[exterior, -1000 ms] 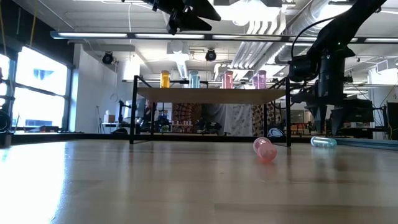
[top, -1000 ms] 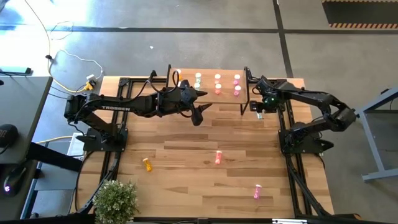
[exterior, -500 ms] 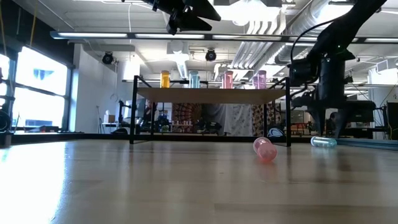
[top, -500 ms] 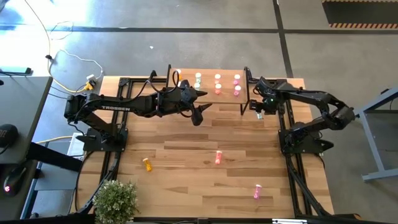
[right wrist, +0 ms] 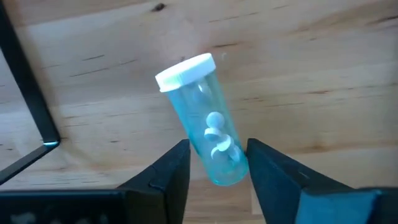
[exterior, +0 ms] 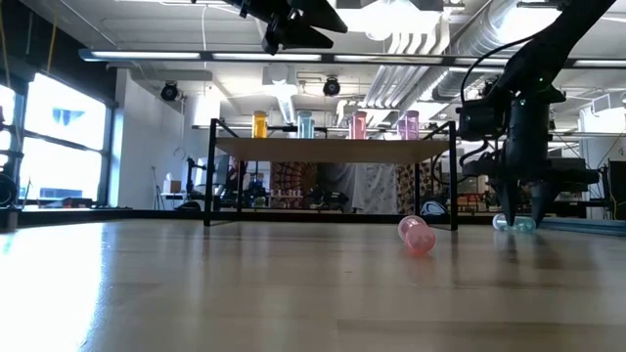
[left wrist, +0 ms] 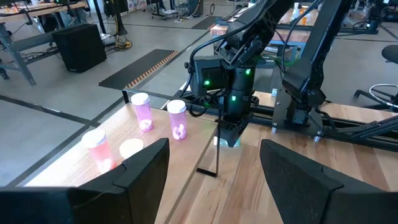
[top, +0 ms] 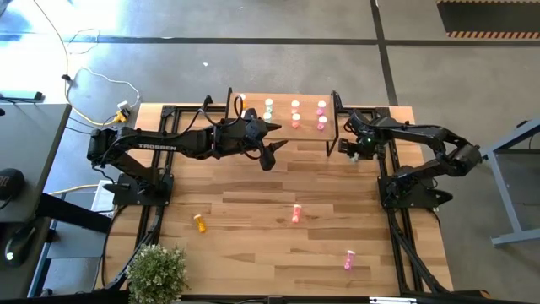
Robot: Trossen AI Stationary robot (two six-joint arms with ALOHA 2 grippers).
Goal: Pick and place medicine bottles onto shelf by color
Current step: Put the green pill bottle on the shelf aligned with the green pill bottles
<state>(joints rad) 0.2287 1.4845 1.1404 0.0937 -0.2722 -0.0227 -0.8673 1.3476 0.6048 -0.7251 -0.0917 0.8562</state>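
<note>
Beside the shelf (top: 291,100) leg, right gripper (right wrist: 214,163) jaws straddle the pale bottle (right wrist: 205,121), unclenched.

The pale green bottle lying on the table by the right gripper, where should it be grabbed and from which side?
Grip the pale green bottle across its clear body, near the bottom end, coming straight down from above. It lies on its side on the table, so the round sides face the right gripper, whose fingers already straddle that end.
</note>
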